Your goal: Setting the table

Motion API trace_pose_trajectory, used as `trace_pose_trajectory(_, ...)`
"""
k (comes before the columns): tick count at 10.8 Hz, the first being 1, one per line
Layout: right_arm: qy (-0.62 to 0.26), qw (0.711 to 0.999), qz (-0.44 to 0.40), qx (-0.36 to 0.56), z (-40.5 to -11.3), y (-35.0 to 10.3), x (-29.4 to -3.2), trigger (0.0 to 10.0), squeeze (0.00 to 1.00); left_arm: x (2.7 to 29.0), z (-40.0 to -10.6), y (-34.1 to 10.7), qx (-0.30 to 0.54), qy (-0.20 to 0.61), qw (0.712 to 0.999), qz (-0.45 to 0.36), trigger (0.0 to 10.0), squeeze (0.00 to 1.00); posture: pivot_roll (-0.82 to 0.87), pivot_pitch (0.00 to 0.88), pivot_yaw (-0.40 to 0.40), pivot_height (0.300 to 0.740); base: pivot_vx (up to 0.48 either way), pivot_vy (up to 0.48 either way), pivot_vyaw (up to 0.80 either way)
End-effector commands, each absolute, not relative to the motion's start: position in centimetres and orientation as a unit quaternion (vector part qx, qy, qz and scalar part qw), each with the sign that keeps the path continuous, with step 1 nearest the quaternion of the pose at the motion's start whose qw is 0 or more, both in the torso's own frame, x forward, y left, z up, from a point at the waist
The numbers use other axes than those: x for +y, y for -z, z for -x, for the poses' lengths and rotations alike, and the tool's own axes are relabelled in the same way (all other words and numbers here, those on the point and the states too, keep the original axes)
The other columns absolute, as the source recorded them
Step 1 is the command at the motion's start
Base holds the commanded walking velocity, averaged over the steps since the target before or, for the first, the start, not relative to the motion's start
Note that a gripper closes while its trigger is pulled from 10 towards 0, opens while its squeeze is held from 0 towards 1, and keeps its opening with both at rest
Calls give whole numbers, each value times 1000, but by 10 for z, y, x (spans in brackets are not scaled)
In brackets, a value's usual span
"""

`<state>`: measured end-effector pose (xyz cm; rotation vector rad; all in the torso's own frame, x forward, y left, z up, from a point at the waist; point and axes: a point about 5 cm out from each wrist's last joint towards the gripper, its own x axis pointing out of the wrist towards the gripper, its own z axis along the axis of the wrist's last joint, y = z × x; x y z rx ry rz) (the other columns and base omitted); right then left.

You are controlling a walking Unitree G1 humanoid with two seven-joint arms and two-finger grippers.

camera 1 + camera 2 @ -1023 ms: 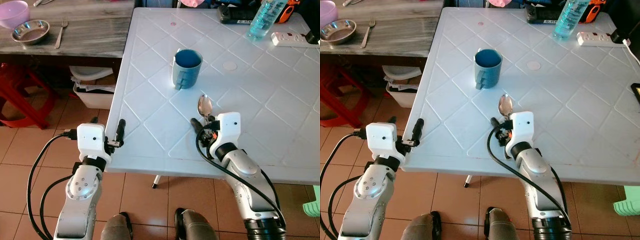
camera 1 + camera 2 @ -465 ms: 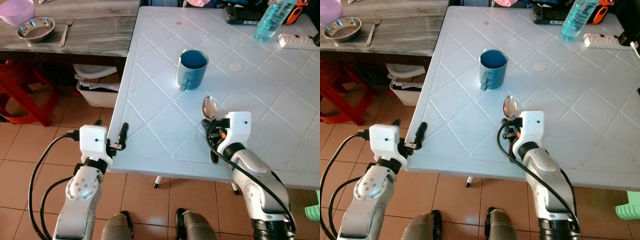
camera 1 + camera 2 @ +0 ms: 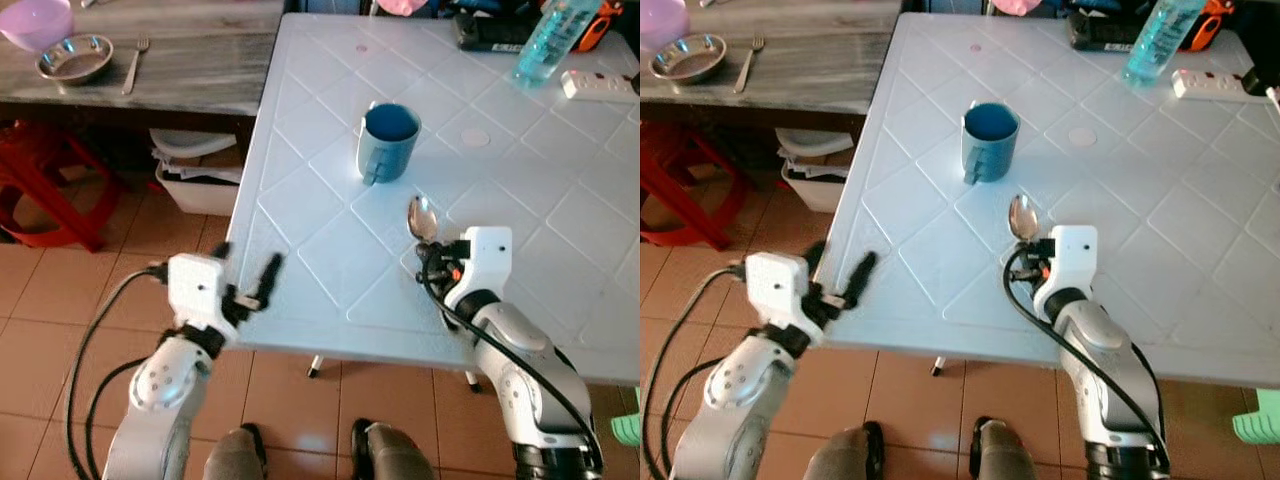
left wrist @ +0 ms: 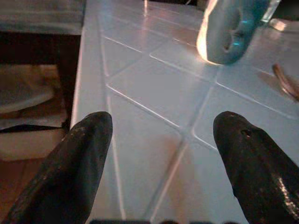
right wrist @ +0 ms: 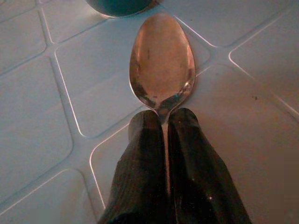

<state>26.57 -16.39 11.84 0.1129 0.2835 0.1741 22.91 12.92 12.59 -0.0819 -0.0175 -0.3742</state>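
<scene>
The right gripper pinches the spoon by its handle. The spoon points far, toward the blue cup, low over the white table. The left gripper is moving, open, at the near left edge. No writing can be read.

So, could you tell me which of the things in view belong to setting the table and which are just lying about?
Belonging to the job:
spoon, clamped in the right gripper over the white table
blue mug, beyond the spoon
left gripper, open at the table's near edge

Just lying about:
water bottle
power strip
steel bowl, fork and purple bowl on the wooden counter
</scene>
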Motion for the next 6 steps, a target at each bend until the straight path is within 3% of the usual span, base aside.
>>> trace_pose_trajectory(1,-63,953,-64,288,-242,-64,-170,0,0,130,-226,-127,-7,197,980,39,10000,0,-3,231,32,740,0,0,0)
trace_pose_trajectory(6,-23,936,-116,330,-233,-53,-177,0,0,132,-223,-127,-4,207,978,33,10000,0,-1,233,35,740,0,0,0)
